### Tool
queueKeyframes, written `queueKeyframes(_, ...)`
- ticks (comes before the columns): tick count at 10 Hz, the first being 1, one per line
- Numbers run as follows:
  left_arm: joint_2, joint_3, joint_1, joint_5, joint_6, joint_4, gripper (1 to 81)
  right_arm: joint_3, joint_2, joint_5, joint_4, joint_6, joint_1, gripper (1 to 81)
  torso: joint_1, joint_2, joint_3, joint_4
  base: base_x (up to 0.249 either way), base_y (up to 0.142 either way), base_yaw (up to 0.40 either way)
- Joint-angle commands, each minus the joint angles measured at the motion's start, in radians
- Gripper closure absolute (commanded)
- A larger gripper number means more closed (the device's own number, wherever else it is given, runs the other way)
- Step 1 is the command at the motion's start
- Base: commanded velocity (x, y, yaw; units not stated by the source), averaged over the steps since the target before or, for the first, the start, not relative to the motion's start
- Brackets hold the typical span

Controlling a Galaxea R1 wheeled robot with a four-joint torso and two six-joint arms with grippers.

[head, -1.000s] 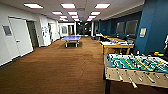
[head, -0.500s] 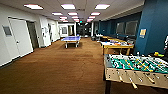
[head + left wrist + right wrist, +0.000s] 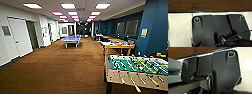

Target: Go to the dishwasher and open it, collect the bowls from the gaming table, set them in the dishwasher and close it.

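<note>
The gaming table [image 3: 117, 45], white-topped with a yellowish-wood edge and legs, stands ahead on the right against the blue wall. Small coloured things lie on it, too blurred to tell whether they are bowls. The dishwasher is out of view. In both wrist views the robot's own dark plate sits over its white body, with brown carpet beyond.
A green-field football table [image 3: 136, 66] with rods stands close on the right. A blue ping-pong table [image 3: 71, 38] stands far ahead in the middle. White doors [image 3: 18, 37] line the left wall. Brown carpet [image 3: 62, 67] runs open down the room between them.
The whole head view has crept forward a little: the football table sits slightly lower and larger in the picture. Nothing in the room has moved.
</note>
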Motion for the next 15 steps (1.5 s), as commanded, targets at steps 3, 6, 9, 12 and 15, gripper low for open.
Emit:
queueKeyframes(3, -0.01, 0.001, -0.065, 0.044, 0.0, -0.01, 1.0, 0.006, 0.001, -0.048, -0.01, -0.002, 0.059, 1.0, 0.0, 0.0, 0.0, 0.0, 0.099, 0.0, 0.0)
queueKeyframes(6, -0.01, 0.001, -0.065, 0.044, 0.0, -0.01, 1.0, 0.006, 0.001, -0.047, -0.014, -0.002, 0.055, 1.0, 0.0, 0.0, 0.0, 0.0, 0.099, 0.0, 0.0)
queueKeyframes(9, -0.01, 0.001, -0.065, 0.045, 0.0, -0.01, 1.0, 0.006, 0.001, -0.047, -0.016, -0.002, 0.056, 1.0, 0.0, 0.0, 0.0, 0.0, 0.099, 0.0, 0.0)
queueKeyframes(12, -0.009, 0.001, -0.063, 0.044, 0.0, -0.012, 1.0, 0.006, 0.001, -0.045, -0.021, -0.002, 0.052, 1.0, 0.0, 0.0, 0.0, 0.0, 0.1, 0.0, 0.0)
queueKeyframes(15, -0.01, 0.001, -0.062, 0.042, 0.0, -0.012, 1.0, 0.006, 0.002, -0.044, -0.022, -0.002, 0.051, 1.0, 0.0, 0.0, 0.0, 0.0, 0.114, 0.0, 0.0)
